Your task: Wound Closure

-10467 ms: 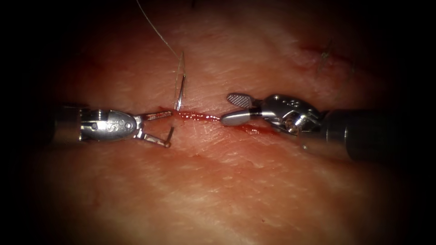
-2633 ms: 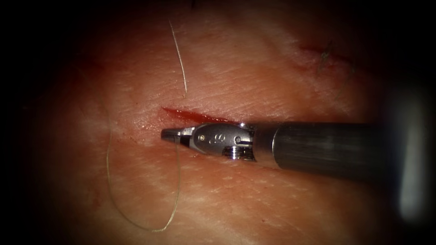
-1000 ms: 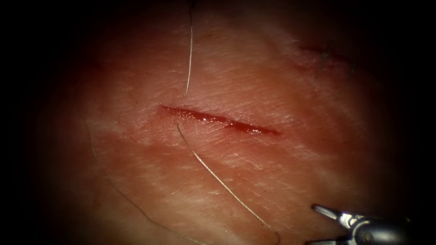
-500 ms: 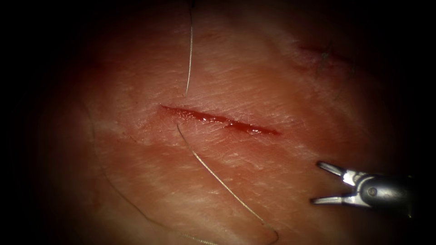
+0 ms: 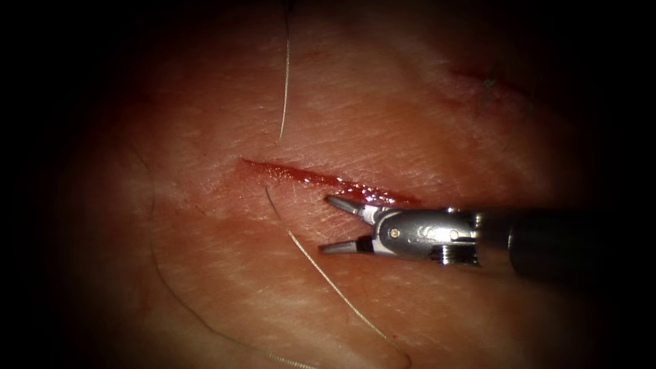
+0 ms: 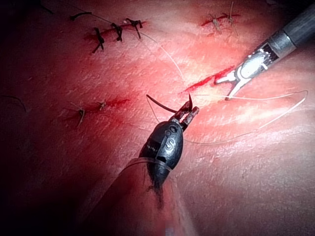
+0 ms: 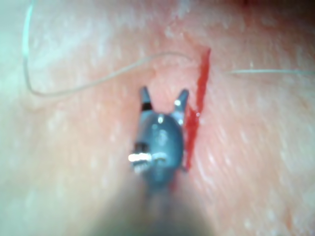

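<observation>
Right tool (image 5: 333, 224) empty, jaws apart, just below cut (image 5: 328, 181); thread (image 5: 321, 270) at its 8 o'clock, running 11-to-5. Left tool (image 6: 189, 112) seemingly clamped on needle (image 6: 165, 104) near one end, needle clear of tissue (image 5: 287, 307).

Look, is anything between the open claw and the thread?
Nothing visible. The right tool, jaws open and empty, sits beside the cut; bare tissue separates it from the thread. The left tool holds the needle.
</observation>
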Tool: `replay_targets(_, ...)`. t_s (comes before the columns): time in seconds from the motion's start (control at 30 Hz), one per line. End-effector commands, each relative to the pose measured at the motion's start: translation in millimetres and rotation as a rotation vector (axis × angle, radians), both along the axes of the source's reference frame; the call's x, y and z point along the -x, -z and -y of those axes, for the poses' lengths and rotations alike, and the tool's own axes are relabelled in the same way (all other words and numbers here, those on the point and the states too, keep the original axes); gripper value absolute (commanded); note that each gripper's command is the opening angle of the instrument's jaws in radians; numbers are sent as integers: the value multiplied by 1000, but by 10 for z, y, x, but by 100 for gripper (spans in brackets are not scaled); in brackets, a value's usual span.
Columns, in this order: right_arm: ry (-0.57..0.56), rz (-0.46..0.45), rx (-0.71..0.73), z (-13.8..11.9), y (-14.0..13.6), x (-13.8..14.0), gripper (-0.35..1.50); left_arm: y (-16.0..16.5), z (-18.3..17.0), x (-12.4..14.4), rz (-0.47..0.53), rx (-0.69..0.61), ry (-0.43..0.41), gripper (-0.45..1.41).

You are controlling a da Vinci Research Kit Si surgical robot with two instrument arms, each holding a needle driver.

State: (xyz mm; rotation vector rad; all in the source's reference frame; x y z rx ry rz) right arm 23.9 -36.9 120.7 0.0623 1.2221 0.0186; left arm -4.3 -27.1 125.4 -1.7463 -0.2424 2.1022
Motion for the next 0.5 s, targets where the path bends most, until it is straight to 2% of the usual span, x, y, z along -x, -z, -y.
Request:
replay_targets(0.03,2,-6,4,0,-8,-18,114,-7,4,5,1,-3,-2,-45)
replay_targets(0.33,-18,5,12,-20,-25,-60,109,-7,6,5,2,-8,-1,-45)
replay_targets(0.43,-12,0,16,-21,-30,-71,104,-7,7,5,2,-7,-1,-45)
replay_targets(0.5,-2,-4,19,-20,-34,-78,93,-7,8,5,2,-6,-1,-45)
